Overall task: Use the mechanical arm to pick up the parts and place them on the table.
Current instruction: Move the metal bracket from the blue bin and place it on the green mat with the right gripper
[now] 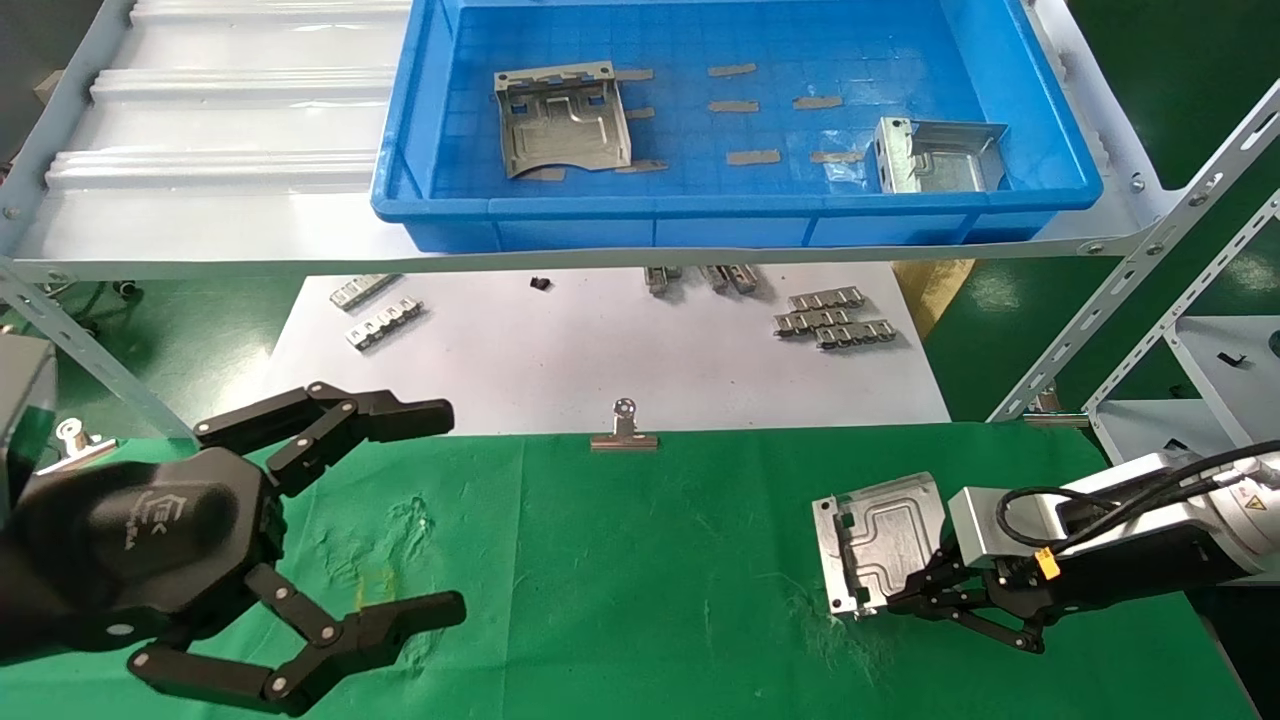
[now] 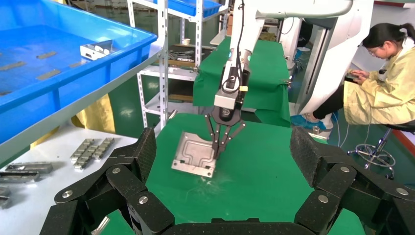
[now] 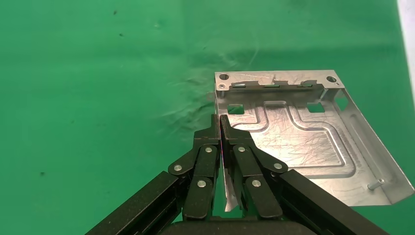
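Silver part (image 1: 885,540) pinched by right end effector (image 1: 893,601) on table (image 1: 640,560); left end effector (image 1: 440,510) released, idle.

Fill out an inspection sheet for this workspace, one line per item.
Surface: green table, scuffed, with a white sheet behind it.
Job's things: one metal plate held tilted, its low edge at the cloth; two more plates lie in the blue bin on the shelf.
Clutter: narrow metal strips on the white sheet, a binder clip at the cloth's edge, grey tape strips in the bin.
Grippers: right gripper shut on the plate's edge; left gripper open, above the table's left side.
Cables: black cable loops over the right wrist.
Surroundings: seated person beyond the table.
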Robot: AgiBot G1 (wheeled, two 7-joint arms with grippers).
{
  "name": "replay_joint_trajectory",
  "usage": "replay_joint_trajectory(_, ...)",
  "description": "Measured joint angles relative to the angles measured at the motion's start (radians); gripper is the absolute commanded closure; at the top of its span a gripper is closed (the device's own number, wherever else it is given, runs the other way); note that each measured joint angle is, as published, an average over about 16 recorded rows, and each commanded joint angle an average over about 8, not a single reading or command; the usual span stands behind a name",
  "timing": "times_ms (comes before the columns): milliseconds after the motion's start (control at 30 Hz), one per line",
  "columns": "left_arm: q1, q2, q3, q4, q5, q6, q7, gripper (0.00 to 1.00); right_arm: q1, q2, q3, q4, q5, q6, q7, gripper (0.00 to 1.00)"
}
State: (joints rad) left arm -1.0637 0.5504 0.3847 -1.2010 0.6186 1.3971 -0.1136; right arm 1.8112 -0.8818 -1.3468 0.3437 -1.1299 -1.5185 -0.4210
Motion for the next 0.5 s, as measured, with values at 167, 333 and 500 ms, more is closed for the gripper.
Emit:
replay_joint_trajectory(167,0.0,0.0,0.0,0.0,0.0,0.0,0.0,0.0,0.004,-0.047,-0.009,-0.073,-0.017,0.009,-0.054,0.69)
replay_joint_trajectory(333,0.0,0.0,0.0,0.0,0.0,0.0,0.0,0.0,0.01,-0.086,-0.023,-0.129,-0.042,0.026,-0.1,0.08)
replay_joint_trajectory(500,0.0,0.0,0.0,0.0,0.0,0.0,0.0,0.0,0.022,-0.116,-0.034,-0.167,-0.063,0.034,-0.137,0.0)
